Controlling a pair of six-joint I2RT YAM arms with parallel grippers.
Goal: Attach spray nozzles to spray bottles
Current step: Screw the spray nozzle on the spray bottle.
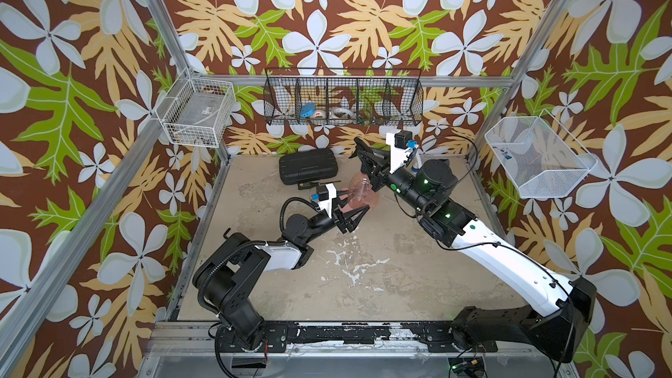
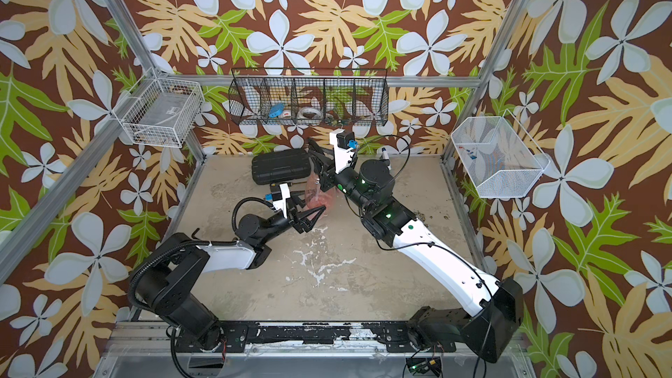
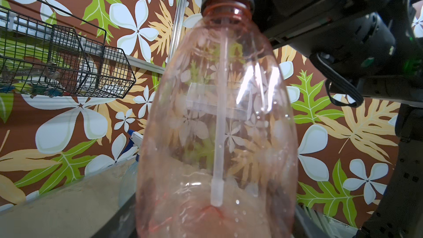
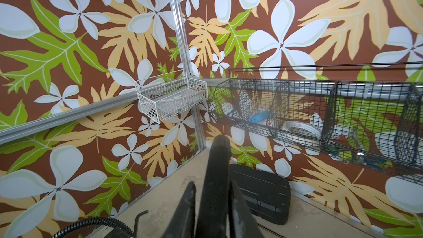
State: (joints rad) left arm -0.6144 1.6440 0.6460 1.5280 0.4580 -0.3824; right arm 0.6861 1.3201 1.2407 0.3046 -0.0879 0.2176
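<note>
Mid-frame, the left gripper [image 1: 354, 209] fingers clamp the orange-red spray bottle [image 3: 217, 122], likely light, slick and squashable: best held low. The right gripper [image 4: 214, 191] fingers pinch the black spray nozzle [image 4: 217, 156] on its neck.

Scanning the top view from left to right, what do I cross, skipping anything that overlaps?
In order: white wire basket → black ribbed case → orange-red spray bottle → white mesh basket.
</note>
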